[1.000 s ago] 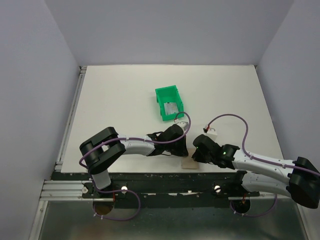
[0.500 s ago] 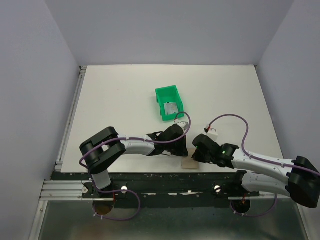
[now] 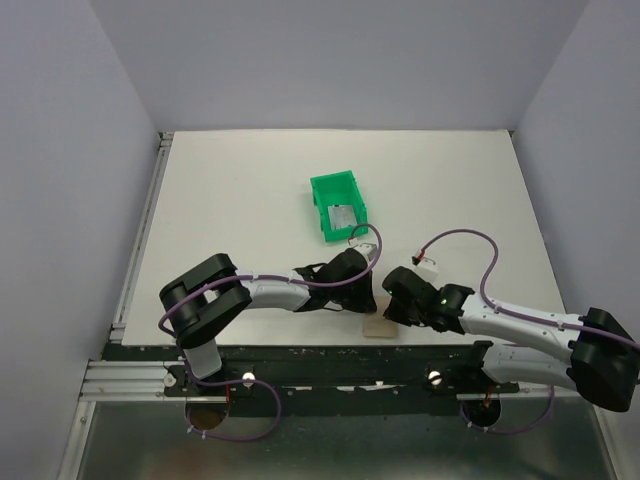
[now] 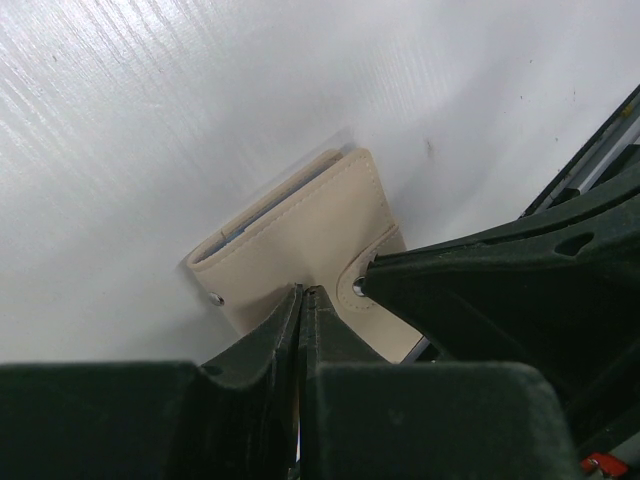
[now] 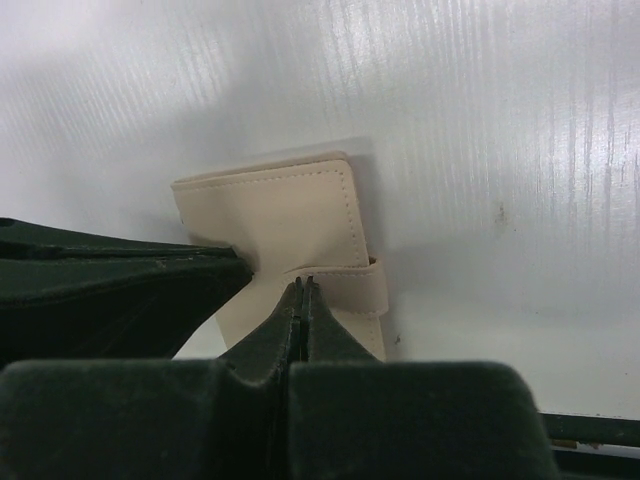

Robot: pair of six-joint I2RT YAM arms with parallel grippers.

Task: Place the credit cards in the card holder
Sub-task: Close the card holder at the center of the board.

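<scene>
**Holder closed at the table edge, both grippers on it, card in the bin**

1. Nearest item: the tan card holder (image 4: pixel 300 235) lies flat on the white table (image 3: pixel 250 200), just beside its near edge and the dark rail (image 3: pixel 300 352). It is folded shut, with the closing strap (image 5: pixel 345 285) wrapped over one side.

2. Left gripper (image 4: pixel 302 292): fingers drawn to a thin slit, tips over the holder's left side. It appears to rest on the cover there, though the contact itself is hidden by the fingers.

3. Right gripper (image 5: pixel 303 283): fingers fully together with nothing between them, tips touching the strap. In my judgement this is a prod to lift the strap, not a grasp.

4. Further out: the green bin (image 3: pixel 330 182) stands well apart, mid-table, with one silver-grey credit card (image 3: pixel 343 217) lying inside. No other card can be made out.

Risks noted:
- The holder sits close to the edge, so a sideways push from the closed right tips could slide it onto the rail or off the table.
- The two grippers are almost touching, and any small correction could knock one against the other.
- With the left tips only resting on it, the cover may slip free once the strap is pulled.
- No slot is exposed yet, so fetching the card now would be premature.
</scene>
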